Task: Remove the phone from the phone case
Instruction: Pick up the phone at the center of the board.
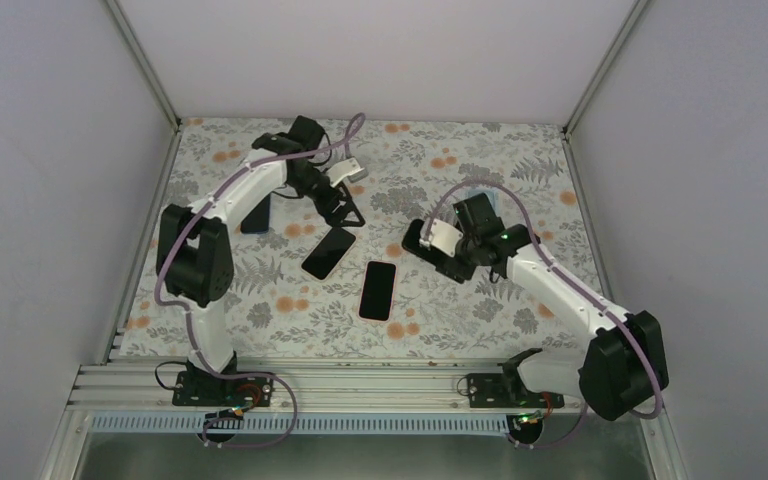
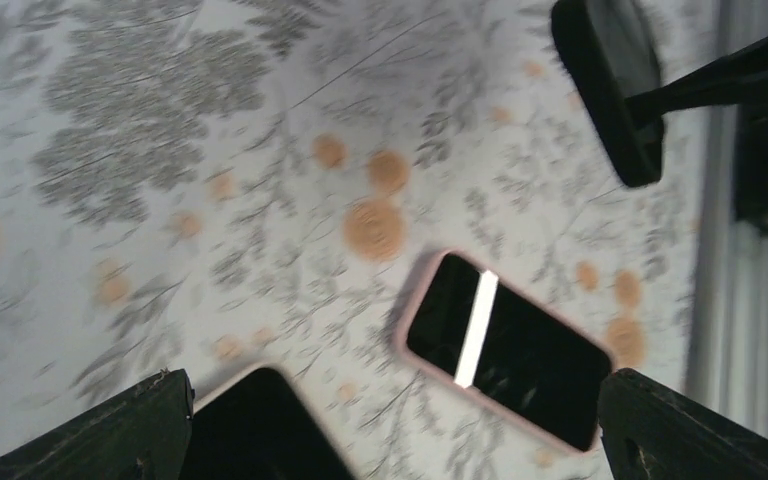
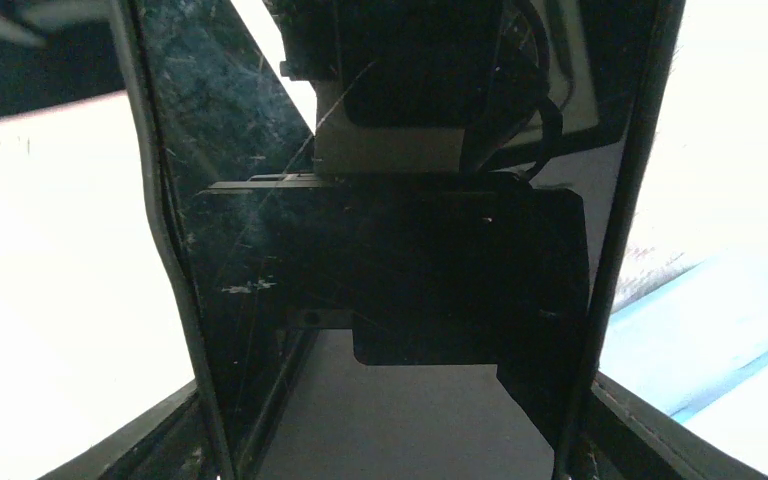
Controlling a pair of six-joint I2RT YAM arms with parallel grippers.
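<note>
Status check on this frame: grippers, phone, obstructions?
Left gripper open, empty, hovering near pink-cased phone. Right gripper closed on glossy black phone. No visible obstruction.

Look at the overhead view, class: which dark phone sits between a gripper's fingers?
The right-hand phone, in the right gripper. The centre phone and the left-centre phone lie flat on the tablecloth.

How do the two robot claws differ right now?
The left gripper is wide open and empty; the right gripper is clamped on a dark phone. The left gripper hovers over a flat-lying phone on the table; the right gripper holds its phone tilted up. Both are black and two-fingered.
</note>
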